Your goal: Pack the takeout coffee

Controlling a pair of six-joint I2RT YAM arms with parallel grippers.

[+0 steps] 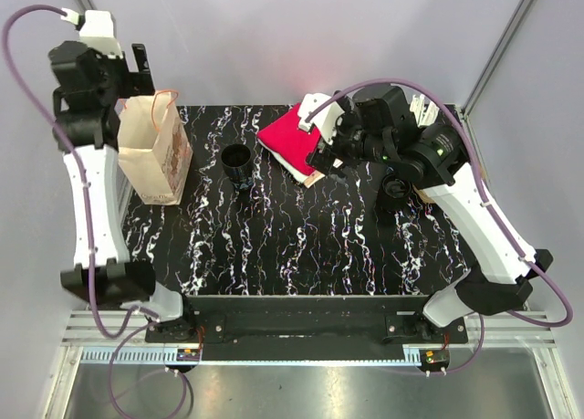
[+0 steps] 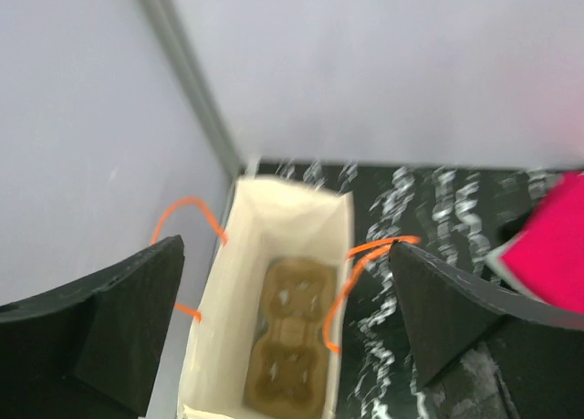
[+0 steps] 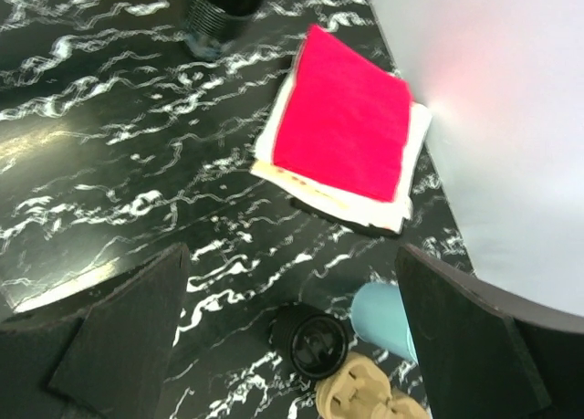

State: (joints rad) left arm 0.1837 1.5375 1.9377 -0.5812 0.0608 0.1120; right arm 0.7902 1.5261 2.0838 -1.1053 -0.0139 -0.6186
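Count: one paper bag [image 1: 155,154], two cup carriers [image 2: 290,337], two black cups [image 1: 238,161], one blue cup [image 3: 388,317], one lid [image 3: 312,341] — one napkin stack [image 1: 294,136].

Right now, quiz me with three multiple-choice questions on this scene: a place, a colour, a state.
1. Where does the cardboard carrier in the left wrist view lie?
A. on the red napkin
B. at the bottom of the paper bag
C. in the right gripper
2. What colour are the bag's handles?
A. orange
B. blue
C. green
3. How is the left gripper?
A. shut on a handle
B. shut on the cup
C. open above the bag
Answers: B, the bag's walls surround it; A, orange loops rise from the rim; C, its fingers stand wide apart, gripping nothing.
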